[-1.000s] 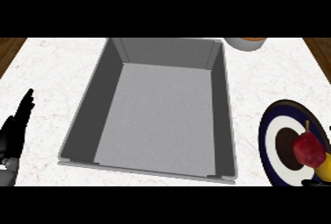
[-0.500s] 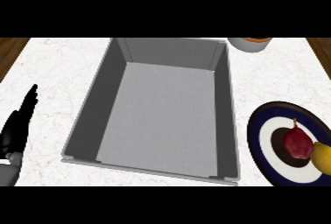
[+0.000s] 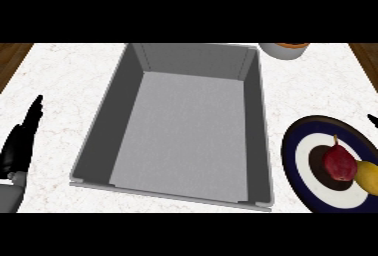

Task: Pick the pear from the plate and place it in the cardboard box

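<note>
The dark red pear (image 3: 339, 162) lies on the plate (image 3: 303, 150), looks small, light and smooth, so hold its fat middle; the left hand (image 3: 21, 142) rests open, holding nothing

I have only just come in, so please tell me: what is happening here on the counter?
A robot is meant to move the pear from the plate into the grey box. Nothing is held at this moment. The dark red pear lies on the plate at the right, touching a yellow fruit. The left hand rests open at the left edge. Only a black tip shows at the right edge, above the plate. The box holds nothing.
</note>
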`<control>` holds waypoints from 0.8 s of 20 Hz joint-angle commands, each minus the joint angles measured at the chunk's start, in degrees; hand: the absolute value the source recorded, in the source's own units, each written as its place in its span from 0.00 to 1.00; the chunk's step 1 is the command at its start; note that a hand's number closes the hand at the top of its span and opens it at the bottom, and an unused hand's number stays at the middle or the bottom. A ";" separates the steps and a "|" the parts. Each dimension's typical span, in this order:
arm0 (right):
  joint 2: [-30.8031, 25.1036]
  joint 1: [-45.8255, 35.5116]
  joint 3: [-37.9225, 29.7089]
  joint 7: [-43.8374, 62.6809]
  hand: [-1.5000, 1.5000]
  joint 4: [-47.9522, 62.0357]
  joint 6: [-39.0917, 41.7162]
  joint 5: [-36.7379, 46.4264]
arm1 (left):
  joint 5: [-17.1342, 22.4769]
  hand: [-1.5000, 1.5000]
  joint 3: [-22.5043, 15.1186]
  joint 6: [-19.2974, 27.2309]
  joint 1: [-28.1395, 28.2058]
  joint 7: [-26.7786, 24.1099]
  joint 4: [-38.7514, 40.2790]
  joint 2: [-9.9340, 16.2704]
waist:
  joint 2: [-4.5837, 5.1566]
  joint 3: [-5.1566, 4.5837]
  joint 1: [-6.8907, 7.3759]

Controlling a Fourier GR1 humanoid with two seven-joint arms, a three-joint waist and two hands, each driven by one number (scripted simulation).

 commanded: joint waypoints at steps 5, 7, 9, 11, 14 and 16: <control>6.31 -4.06 1.83 9.04 0.00 -1.08 -0.66 8.43 | -0.92 0.50 2.81 -3.37 2.14 0.90 -3.58 -0.28 | -0.09 0.02 -0.14; 6.71 -6.28 0.37 4.84 0.00 4.36 0.62 10.99 | -3.19 0.50 2.11 -1.77 2.59 -0.98 -0.76 -4.03 | -0.02 0.03 -0.13; 7.90 -5.84 -0.11 8.79 0.00 1.03 0.93 12.33 | -4.57 0.50 2.83 -2.18 2.61 2.21 -4.12 -3.43 | -0.09 0.02 -0.28; 7.89 -3.00 -1.65 7.14 0.00 -1.07 0.48 12.75 | -4.02 0.50 6.22 -4.75 -0.89 -2.74 3.14 -2.88 | -0.07 0.00 -0.63; 9.15 -3.95 -3.48 7.85 0.00 -0.23 2.08 14.08 | -3.87 0.50 8.12 -6.33 3.69 -4.08 1.27 -3.15 | -0.10 0.01 -0.45; 9.73 -4.63 -5.04 9.66 0.00 -2.20 4.04 14.23 | -5.55 0.50 6.83 -6.05 4.68 2.32 -6.07 -4.07 | -0.15 0.02 -0.39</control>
